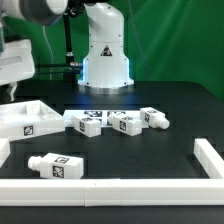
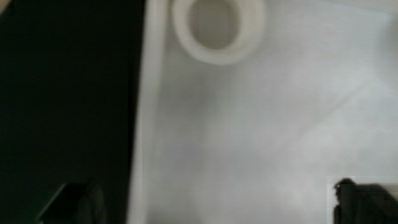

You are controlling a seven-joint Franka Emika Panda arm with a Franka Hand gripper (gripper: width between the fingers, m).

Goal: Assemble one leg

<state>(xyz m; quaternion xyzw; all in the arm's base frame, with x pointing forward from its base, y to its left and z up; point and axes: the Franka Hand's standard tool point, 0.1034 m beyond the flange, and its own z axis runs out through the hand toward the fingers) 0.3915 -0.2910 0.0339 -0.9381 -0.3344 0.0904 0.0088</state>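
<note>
Four short white legs with black-and-white tags lie on the black table. Three are in a row in the middle [image 1: 85, 122], [image 1: 125, 122], [image 1: 152, 118], and one is nearer the front [image 1: 55, 165]. The large white square panel [image 1: 25, 118] lies at the exterior view's left. My gripper [image 1: 10, 93] hangs just above that panel, far from the legs. In the wrist view the gripper [image 2: 222, 205] is open and empty. One dark fingertip [image 2: 80, 205] is over the black table and the other [image 2: 365, 200] is over the panel [image 2: 249, 130]. A round corner socket [image 2: 217, 28] shows ahead. No leg shows in the wrist view.
A low white fence runs along the table's front [image 1: 100, 188] and up the exterior view's right [image 1: 212, 155]. The robot's base [image 1: 105, 60] stands at the back with a green backdrop behind it.
</note>
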